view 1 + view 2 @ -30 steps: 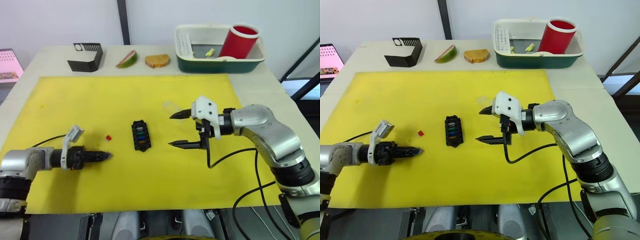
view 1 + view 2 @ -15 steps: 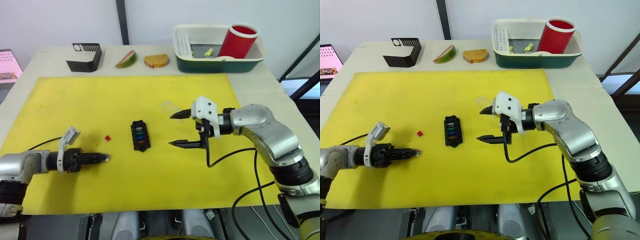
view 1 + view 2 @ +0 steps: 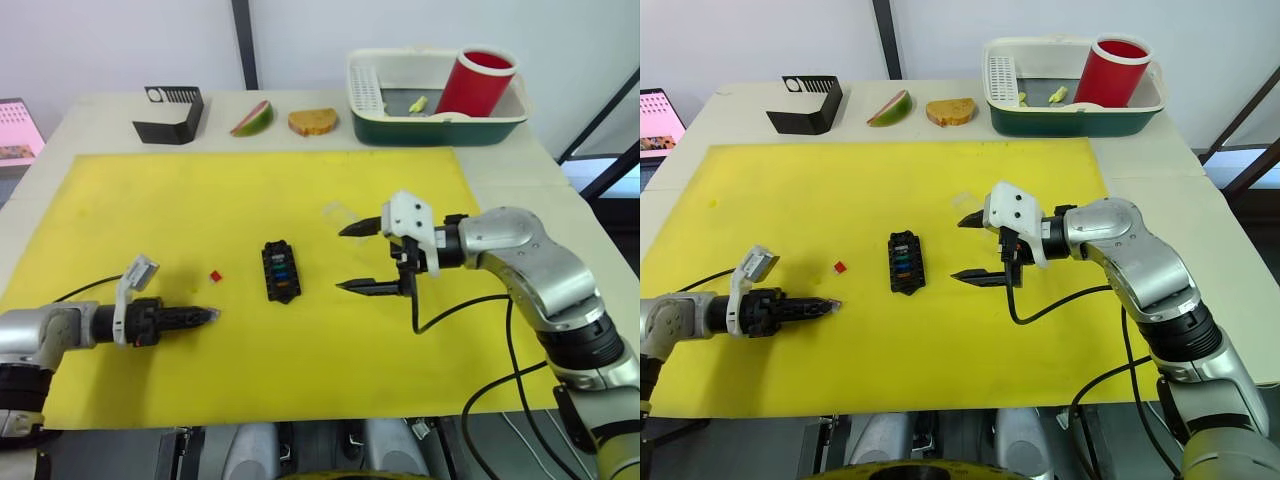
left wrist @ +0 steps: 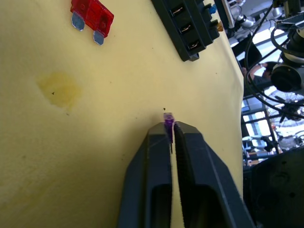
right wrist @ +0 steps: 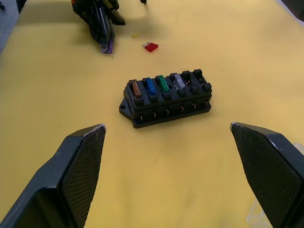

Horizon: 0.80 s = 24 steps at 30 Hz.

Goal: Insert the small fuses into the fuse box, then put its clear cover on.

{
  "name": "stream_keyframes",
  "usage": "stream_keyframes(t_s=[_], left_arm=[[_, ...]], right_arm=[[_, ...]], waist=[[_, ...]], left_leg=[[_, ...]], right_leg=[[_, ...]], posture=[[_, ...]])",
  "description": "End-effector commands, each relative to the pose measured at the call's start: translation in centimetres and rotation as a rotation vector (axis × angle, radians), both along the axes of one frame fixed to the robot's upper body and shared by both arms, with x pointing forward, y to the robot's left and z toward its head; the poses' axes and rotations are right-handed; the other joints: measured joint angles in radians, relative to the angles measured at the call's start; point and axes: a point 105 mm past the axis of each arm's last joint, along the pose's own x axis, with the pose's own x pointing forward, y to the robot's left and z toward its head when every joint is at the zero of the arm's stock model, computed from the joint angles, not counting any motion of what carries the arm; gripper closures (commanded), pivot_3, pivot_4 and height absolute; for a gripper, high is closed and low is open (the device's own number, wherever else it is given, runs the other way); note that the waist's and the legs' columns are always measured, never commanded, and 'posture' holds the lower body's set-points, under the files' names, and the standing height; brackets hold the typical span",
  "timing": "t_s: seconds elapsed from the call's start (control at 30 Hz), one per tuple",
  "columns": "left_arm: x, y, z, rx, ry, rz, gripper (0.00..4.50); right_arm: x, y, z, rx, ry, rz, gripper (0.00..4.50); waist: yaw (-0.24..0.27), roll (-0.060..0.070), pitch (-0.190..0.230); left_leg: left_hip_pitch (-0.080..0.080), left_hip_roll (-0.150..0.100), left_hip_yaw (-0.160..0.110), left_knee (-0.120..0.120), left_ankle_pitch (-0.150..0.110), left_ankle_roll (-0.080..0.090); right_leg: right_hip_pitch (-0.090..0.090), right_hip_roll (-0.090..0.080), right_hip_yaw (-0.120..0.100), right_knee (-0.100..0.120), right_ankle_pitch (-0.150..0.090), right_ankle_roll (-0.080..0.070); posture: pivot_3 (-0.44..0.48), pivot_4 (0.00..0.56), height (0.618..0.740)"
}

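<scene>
Left gripper pinching purple fuse — red fuse loose beside fuse box, right gripper spread wide.

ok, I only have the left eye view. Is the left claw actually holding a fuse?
Observer: Yes. The left wrist view shows the left claw shut on the purple fuse, pinched right at the tips.
Operator: How many slots are filled in the box?
Observer: Four. In the right wrist view the fuse box holds orange, blue, green and pale grey in a row, and the two slots at one end look empty.
</scene>
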Motion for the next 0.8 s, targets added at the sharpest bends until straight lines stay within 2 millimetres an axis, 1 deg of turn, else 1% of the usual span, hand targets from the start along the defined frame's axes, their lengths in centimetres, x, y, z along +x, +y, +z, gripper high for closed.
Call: stream_keyframes(t_s=[0.03,0.3,0.4,0.5,0.63,0.77,0.8], left_arm=[[-0.6,1.3,-1.0,0.04,0.049,0.053,4.31],[-0.6,1.5,-0.9,0.047,0.038,0.058,4.31],[-0.6,1.2,-0.7,0.045,0.022,0.049,4.31],[-0.1,0.3,0.6,0.029,-0.036,0.024,4.31],[0.5,-1.7,3.1,-0.013,-0.135,-0.035,4.31],[0.4,-3.6,5.2,-0.033,-0.22,-0.112,4.31],[0.5,-4.2,6.0,-0.047,-0.245,-0.13,4.31]], right_arm=[[-0.1,0.4,1.0,0.012,-0.044,0.025,0.0],[-0.1,0.5,1.0,0.013,-0.043,0.028,0.0],[-0.1,0.5,1.0,0.014,-0.042,0.03,0.0],[-0.2,0.5,1.0,0.022,-0.03,0.033,0.0],[-0.4,0.8,1.1,0.047,0.015,0.033,0.0],[-0.7,1.1,1.4,0.068,0.058,0.039,0.0],[-0.8,1.1,1.5,0.077,0.07,0.037,0.0]], waist=[[0.0,0.0,0.0],[0.0,0.0,0.0],[0.0,0.0,0.0],[0.001,0.0,0.0],[0.007,0.0,0.0],[0.026,0.0,0.0],[0.03,0.0,0.0]], left_leg=[[0.0,0.0,0.0,0.0,0.0,0.0],[0.0,0.0,0.0,0.0,0.0,0.0],[0.0,0.0,0.0,0.0,0.0,0.0],[0.0,0.0,0.0,0.0,0.0,0.0],[0.0,0.0,0.0,0.0,0.0,0.0],[-0.001,-0.001,0.0,0.001,0.0,0.0],[-0.001,-0.001,0.0,0.001,0.0,0.0]], right_leg=[[0.0,0.0,0.0,0.0,0.0,0.0],[0.0,0.0,0.0,0.0,0.0,0.0],[0.0,0.0,0.0,0.0,0.0,0.0],[0.0,0.0,0.0,0.0,0.0,0.0],[0.0,-0.001,0.0,0.0,0.0,0.0],[0.0,-0.001,0.0,0.0,0.0,0.0],[0.0,-0.002,0.0,0.0,0.0,0.0]], posture=[[0.0,0.15,0.74],[0.0,0.15,0.74],[0.0,0.15,0.74],[0.0,0.15,0.74],[0.0,0.15,0.74],[0.0,0.15,0.74],[0.0,0.15,0.74]])
